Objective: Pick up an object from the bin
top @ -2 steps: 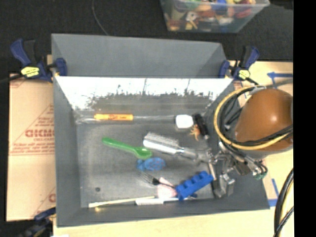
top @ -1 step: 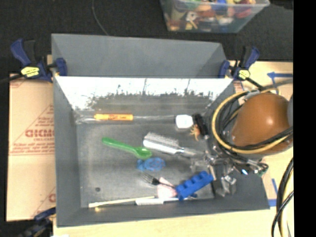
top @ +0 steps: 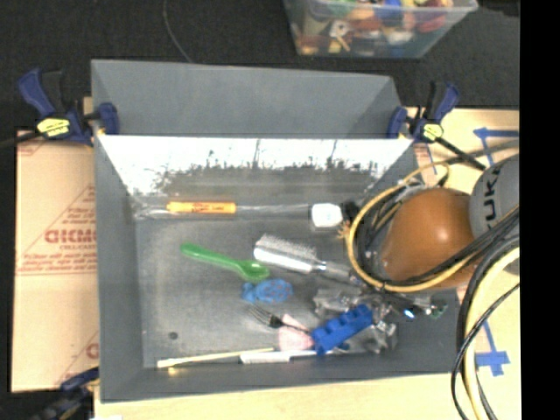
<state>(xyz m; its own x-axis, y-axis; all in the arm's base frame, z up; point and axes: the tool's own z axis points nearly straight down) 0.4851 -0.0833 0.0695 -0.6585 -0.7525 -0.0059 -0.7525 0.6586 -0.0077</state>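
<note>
Blue toy brick (top: 341,331) lies at the front right of the bin (top: 122,234), beside a pink piece (top: 296,340). Your gripper (top: 378,309) sits low, just beside it; spread or pinching, you cannot tell. Judged: nothing lifted, the pick remains.

Dark floor (top: 219,16) w/ toy tub (top: 437,33)

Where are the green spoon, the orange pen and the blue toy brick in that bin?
green spoon (top: 216,259), camera view, middle of its handle.
orange pen (top: 201,207), camera view, middle of its barrel.
blue toy brick (top: 341,329), camera view, middle of its body.
</note>
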